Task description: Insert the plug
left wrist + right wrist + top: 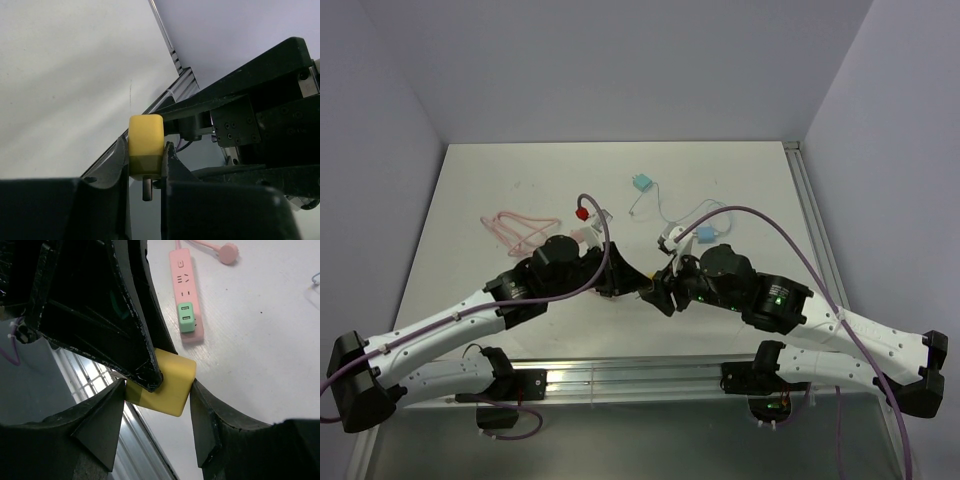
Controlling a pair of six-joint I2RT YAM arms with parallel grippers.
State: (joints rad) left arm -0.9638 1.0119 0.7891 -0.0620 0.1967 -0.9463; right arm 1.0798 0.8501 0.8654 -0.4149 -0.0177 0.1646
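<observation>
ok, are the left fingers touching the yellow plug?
Touching. The left wrist view shows both left fingers pressed against opposite sides of the yellow plug, with no gap on either side.

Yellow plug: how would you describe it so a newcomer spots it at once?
In the air above the white table, look to the middle, a little in front of centre, where the left arm and right arm meet. Both sets of jaws pinch the yellow plug there. It alone is yellow and held: the green plug sits in the pink power strip, the teal plug lies loose.
</observation>
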